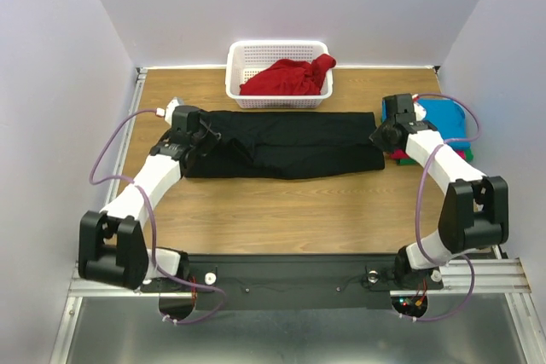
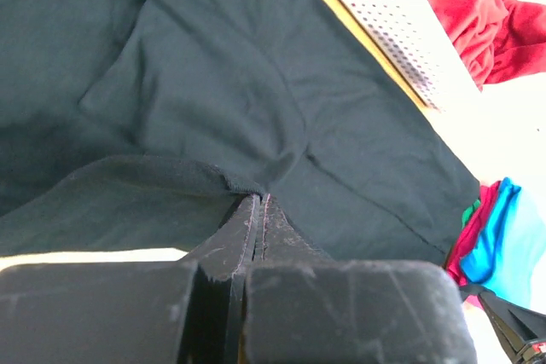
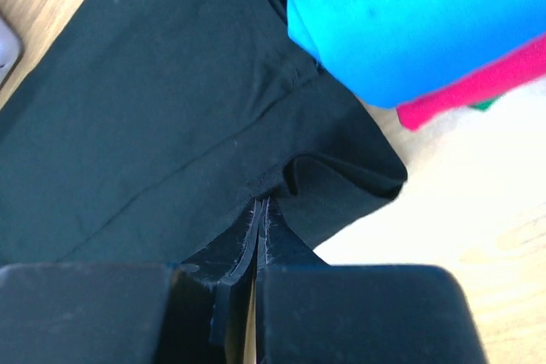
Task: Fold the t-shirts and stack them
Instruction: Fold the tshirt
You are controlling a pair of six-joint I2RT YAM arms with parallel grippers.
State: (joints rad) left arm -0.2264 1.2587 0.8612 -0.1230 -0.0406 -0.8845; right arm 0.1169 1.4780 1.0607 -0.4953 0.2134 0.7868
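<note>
The black t-shirt (image 1: 290,144) lies folded lengthwise across the table's middle. My left gripper (image 1: 198,132) is shut on its left end; in the left wrist view its fingertips (image 2: 258,204) pinch a cloth edge (image 2: 205,175). My right gripper (image 1: 380,137) is shut on the shirt's right end, pinching a folded edge (image 3: 281,172). The red t-shirt (image 1: 288,77) lies crumpled in the basket. A stack of folded shirts with a turquoise-blue one (image 1: 444,117) on top, pink-red (image 3: 478,83) and green below, sits at the right, just beyond the right gripper.
A white lattice basket (image 1: 235,70) stands at the back centre, just behind the black shirt. White walls close in the table on three sides. The arm bases sit on a black rail at the near edge.
</note>
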